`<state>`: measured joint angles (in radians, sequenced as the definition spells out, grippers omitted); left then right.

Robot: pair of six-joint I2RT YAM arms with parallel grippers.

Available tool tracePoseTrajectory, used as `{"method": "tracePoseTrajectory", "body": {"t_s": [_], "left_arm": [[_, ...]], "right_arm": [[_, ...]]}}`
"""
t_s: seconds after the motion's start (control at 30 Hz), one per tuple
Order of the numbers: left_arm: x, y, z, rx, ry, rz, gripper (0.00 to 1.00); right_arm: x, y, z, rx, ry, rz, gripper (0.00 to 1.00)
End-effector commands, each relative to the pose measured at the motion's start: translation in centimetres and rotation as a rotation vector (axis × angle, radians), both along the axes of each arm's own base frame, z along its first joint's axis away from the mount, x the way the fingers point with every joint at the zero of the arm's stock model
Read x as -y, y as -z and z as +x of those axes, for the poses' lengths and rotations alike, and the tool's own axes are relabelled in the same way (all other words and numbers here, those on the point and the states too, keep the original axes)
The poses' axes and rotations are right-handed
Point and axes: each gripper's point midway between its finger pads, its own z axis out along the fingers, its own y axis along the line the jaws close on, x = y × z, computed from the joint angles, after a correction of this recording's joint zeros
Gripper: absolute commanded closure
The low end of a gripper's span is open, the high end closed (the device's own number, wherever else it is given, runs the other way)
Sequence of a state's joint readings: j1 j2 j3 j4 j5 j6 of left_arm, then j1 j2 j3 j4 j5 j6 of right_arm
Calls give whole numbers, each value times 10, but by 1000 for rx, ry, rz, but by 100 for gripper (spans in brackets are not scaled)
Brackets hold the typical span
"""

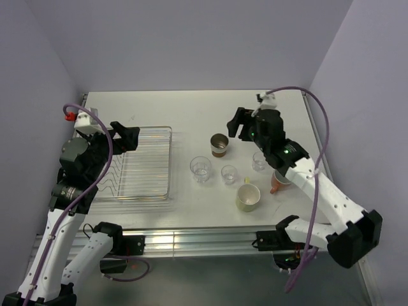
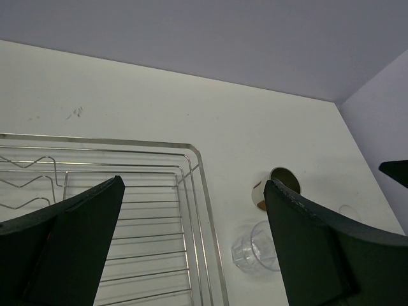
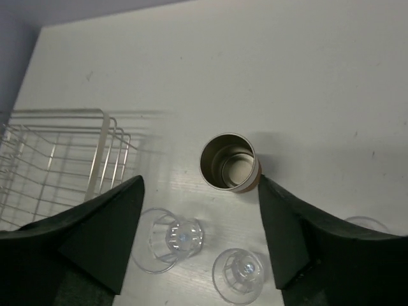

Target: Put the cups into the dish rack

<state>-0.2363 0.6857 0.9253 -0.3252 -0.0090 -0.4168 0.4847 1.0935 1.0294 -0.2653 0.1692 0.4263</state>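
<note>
The silver wire dish rack (image 1: 171,167) sits at the left and holds no cups. My left gripper (image 1: 125,136) hovers open and empty over its far part; its wrist view shows the rack (image 2: 95,139), one clear tumbler (image 2: 254,248) and the brown-and-cream cup (image 2: 273,186). My right gripper (image 1: 240,122) is open and empty, above and just behind the brown-and-cream cup (image 1: 219,145), which stands upright (image 3: 229,162). Three clear tumblers (image 1: 200,169) (image 1: 229,174) (image 1: 259,160) stand in front of it. The yellow-green mug (image 1: 248,197) lies nearer. The salmon mug (image 1: 278,182) is partly under the right arm.
The table's right edge runs close to the right arm. In the right wrist view two tumblers (image 3: 169,239) (image 3: 240,274) lie below the open fingers and the rack corner (image 3: 57,112) is at left. Purple walls enclose the table.
</note>
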Motion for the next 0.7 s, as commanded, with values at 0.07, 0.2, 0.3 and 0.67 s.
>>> {"method": "tracePoseTrajectory", "body": {"t_s": [0.07,0.2,0.3,0.67], "left_arm": [[-5,-12,4,31,-32,-22,1],[-5,-12,5,27,-33,-19,1],[-4,-10,6,19,-32,-19,1],[-3,-8,7,12,-27,-16,1]], "right_arm": [[-29,28,21,-85,-19,-115,35],[-56,53,29,-145,-60,-172,44],[-67,74,33,-185,-73,-216,45],[-99,117,43,-274,-111,-281,49]]}}
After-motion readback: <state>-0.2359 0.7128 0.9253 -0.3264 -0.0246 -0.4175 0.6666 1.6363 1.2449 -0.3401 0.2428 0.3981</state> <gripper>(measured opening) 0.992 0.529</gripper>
